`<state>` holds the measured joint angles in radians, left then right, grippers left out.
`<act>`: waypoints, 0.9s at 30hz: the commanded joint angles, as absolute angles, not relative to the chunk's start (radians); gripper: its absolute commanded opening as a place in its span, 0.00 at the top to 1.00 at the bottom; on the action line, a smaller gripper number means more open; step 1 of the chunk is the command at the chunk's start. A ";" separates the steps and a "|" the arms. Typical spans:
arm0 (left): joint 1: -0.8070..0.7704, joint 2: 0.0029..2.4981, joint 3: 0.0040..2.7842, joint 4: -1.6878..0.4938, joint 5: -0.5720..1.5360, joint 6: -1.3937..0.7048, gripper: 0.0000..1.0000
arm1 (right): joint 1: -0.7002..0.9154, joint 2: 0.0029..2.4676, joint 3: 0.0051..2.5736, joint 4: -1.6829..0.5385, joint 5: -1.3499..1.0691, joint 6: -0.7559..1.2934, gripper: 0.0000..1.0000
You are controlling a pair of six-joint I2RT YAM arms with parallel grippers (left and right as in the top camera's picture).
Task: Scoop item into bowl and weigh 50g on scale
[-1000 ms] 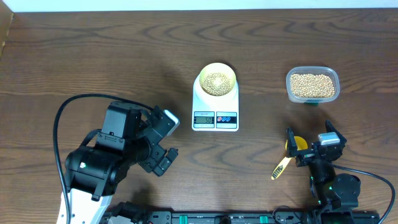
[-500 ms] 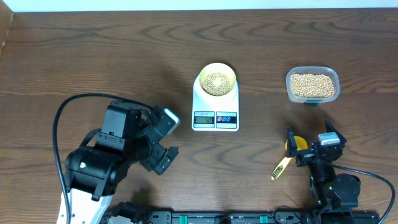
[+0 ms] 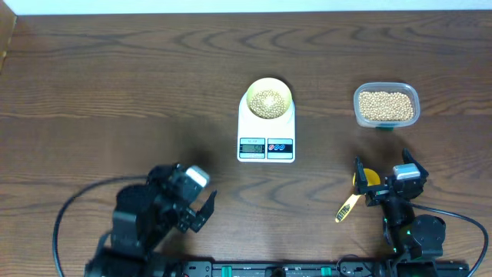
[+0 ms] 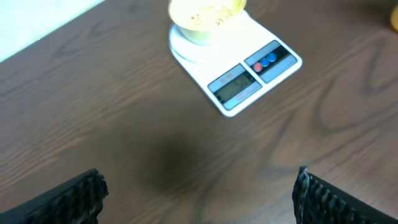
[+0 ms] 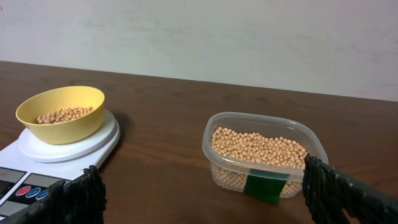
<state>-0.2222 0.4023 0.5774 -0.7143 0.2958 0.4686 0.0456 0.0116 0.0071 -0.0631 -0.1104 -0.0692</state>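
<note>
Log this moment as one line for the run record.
bowl: on scale, beans inside | tub: more beans | scoop: on table by right gripper | left gripper: open, empty | right gripper: open, empty

Broad bare stretches of the wooden surface (image 3: pixel 115 77) are seen to the left of the white kitchen scale (image 3: pixel 266 142) and behind it, where a gripper could pass unhindered. The middle is taken up by the scale, with a yellow bowl (image 3: pixel 250 98) of beans (image 3: pixel 267 101) seated on its platform. A clear plastic tub (image 3: pixel 356 104) stands well apart to the right, and an open lane is left between them. Nearer the front, a yellow scoop (image 3: pixel 350 201) lies at the wide-spread right gripper (image 3: pixel 382 175). Clear surface is left ahead of the spread left gripper (image 4: pixel 199 202).
</note>
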 commanded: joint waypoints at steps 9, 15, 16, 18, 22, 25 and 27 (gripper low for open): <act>-0.096 0.033 0.367 -0.648 0.338 0.333 0.02 | 0.050 0.006 0.006 -0.068 -0.104 -0.057 0.01; -0.096 0.001 0.278 -0.498 0.316 0.288 0.02 | 0.050 0.006 0.006 -0.068 -0.104 -0.057 0.01; -0.096 0.001 0.264 -0.467 0.313 0.282 0.02 | 0.050 0.006 0.006 -0.068 -0.104 -0.057 0.01; -0.094 0.001 0.228 -0.379 0.285 0.228 0.02 | 0.050 0.006 0.006 -0.068 -0.104 -0.057 0.01; -0.079 0.001 0.167 -0.284 0.261 0.152 0.02 | 0.050 0.006 0.006 -0.068 -0.104 -0.057 0.01; -0.077 0.001 0.083 -0.177 0.249 0.128 0.02 | 0.050 0.006 0.006 -0.068 -0.104 -0.057 0.01; -0.077 0.001 0.050 -0.126 0.249 0.128 0.02 | 0.050 0.006 0.006 -0.068 -0.104 -0.057 0.01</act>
